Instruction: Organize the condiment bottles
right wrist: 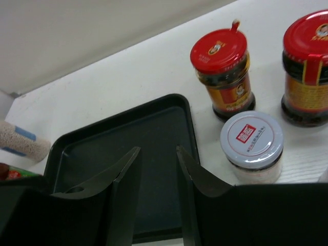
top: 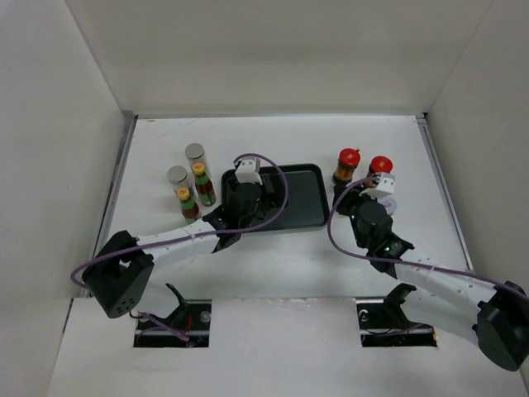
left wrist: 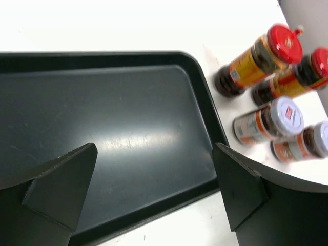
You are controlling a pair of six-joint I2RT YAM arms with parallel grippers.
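Observation:
The black tray (top: 302, 198) lies mid-table with nothing in it. My left gripper (left wrist: 154, 174) is open wide over the tray's (left wrist: 102, 128) middle. My right gripper (right wrist: 158, 149) is open by a narrow gap and empty, at the tray's (right wrist: 154, 128) right end. Two red-lidded jars (top: 348, 165) (top: 379, 169) stand right of the tray. A pale-lidded jar (right wrist: 252, 146) stands beside my right fingers; the left wrist view shows two (left wrist: 271, 120) (left wrist: 307, 141). Two grey-topped cylinders (top: 195, 155) (top: 177, 176) and two yellow-capped bottles (top: 202, 186) (top: 188, 203) stand left of the tray.
White walls enclose the table on three sides. A metal strip (top: 120, 178) runs along the left edge. The purple cables (top: 273, 178) loop over the tray and beside the right arm.

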